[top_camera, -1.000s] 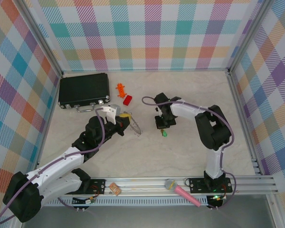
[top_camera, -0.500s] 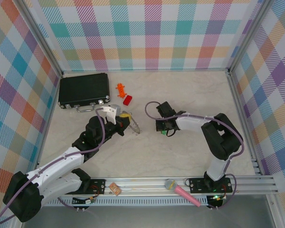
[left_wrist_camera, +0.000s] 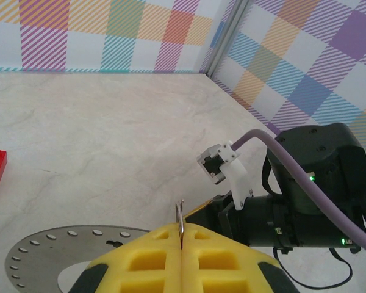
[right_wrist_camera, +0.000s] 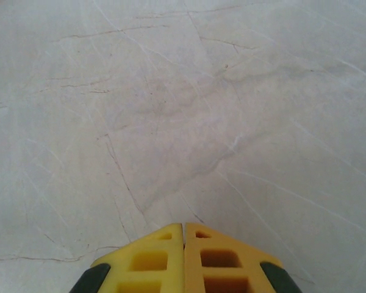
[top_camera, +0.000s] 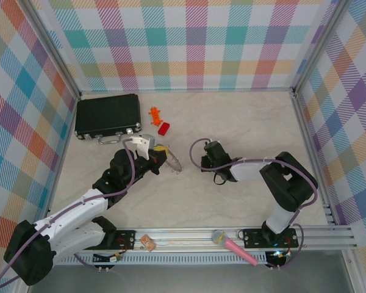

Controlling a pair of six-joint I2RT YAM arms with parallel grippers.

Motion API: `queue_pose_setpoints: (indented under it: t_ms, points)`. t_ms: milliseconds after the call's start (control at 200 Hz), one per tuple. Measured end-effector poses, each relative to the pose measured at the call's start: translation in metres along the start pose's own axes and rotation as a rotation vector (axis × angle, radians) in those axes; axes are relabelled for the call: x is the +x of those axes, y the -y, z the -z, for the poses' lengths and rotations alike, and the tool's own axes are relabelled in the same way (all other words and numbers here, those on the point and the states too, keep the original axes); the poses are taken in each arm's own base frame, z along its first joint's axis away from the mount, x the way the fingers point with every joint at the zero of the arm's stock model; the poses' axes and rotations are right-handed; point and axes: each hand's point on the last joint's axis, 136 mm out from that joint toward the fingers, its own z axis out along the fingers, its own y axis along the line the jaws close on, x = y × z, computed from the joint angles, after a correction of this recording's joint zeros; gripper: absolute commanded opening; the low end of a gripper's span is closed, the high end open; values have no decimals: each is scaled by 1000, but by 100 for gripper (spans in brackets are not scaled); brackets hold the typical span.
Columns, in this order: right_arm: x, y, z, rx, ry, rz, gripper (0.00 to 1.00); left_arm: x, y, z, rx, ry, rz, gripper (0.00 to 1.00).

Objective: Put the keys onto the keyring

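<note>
Near rail: a pink microphone (top_camera: 234,246) is laid across the aluminium rail (top_camera: 189,234), beside the right arm's base.
Left claw (left_wrist_camera: 181,235): it is closed on the keyring (left_wrist_camera: 180,213), whose thin silver edge is pinched upright between the yellow pads.
Keyring position: in the top view it is seen projecting from the left claw toward the right claw, over the middle of the counter (top_camera: 250,122).
Right claw (right_wrist_camera: 183,227): its pads are pressed together with nothing seen between them. It is held low over bare marble, near the keyring.
Red block (top_camera: 164,128): it is set beyond the left claw.
Orange toy piece (top_camera: 154,114): it is placed just beyond the red block, apart from it.
Black case (top_camera: 107,115): it is laid flat in the far-left corner.
</note>
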Motion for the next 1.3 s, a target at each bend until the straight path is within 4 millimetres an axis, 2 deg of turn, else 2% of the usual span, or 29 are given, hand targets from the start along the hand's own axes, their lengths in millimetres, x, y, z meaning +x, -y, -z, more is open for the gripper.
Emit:
queue_pose_setpoints:
  t_ms: [585, 650, 725, 945, 1080, 1300]
  points:
    - [-9, -12, -10, -3, 183, -25, 0, 0, 0, 0, 0, 0, 0, 0]
    - [-9, -12, -10, -1, 181, -26, 10, 0, 0, 0, 0, 0, 0, 0]
    - [-7, -11, -10, 3, 171, -30, 28, 0, 0, 0, 0, 0, 0, 0]
    - [-9, -15, -5, 19, 108, -9, 34, 0, 0, 0, -3, 1, 0, 0]
    - [-22, -21, 4, 33, 60, 8, 35, 0, 0, 0, -3, 1, 0, 0]
    - [-65, -38, 21, 21, -69, 29, 35, 0, 0, 0, -3, 1, 0, 0]
